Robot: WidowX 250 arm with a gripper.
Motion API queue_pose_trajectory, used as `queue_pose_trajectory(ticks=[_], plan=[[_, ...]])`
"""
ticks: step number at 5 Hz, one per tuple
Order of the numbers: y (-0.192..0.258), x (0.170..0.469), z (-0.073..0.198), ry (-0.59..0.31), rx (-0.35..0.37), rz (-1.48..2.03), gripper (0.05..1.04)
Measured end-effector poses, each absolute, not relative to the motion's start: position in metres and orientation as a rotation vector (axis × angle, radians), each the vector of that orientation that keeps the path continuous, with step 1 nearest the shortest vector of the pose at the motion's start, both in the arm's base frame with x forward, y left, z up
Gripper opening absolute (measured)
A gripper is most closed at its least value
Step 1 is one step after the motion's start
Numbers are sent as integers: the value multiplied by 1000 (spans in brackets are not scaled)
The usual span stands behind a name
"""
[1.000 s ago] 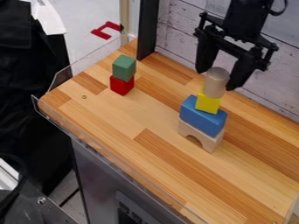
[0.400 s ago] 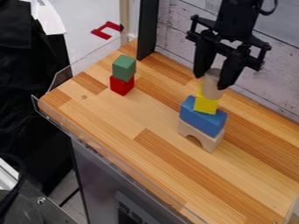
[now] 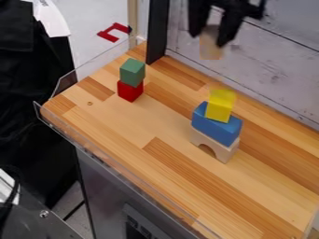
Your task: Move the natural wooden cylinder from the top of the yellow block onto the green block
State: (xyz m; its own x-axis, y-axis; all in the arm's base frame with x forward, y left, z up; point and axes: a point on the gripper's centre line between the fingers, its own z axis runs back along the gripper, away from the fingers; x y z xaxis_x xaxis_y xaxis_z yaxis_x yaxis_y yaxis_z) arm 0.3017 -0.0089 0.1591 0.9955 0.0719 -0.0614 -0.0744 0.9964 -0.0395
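Gripper (image 3: pixel 211 38) fingers pinch a wooden cylinder (image 3: pixel 211 45), held up above the wooden counter (image 3: pixel 149 121). On the counter stand a pale arch block (image 3: pixel 215 145), a blue block (image 3: pixel 215 125) on it and a yellow block (image 3: pixel 220 106) on top; apart from them, a green cube (image 3: pixel 132 72) rests on a red cube (image 3: pixel 130 91).

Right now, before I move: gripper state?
Gripper: jaws closed on a pale wooden cylinder, held in the air, apart from the yellow block.
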Motion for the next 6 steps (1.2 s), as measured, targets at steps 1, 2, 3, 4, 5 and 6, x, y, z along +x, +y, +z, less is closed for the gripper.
queue_pose_trajectory(ticks=[1, 2, 3, 4, 5, 6], plan=[[14, 302, 159, 56, -73, 140, 497], [35, 300, 150, 80, -75, 182, 497], [55, 297, 130, 110, -82, 237, 497], [67, 296, 127, 113, -59, 288, 497], [75, 295, 119, 133, -56, 327, 497], [82, 295, 116, 135, -52, 352, 497]])
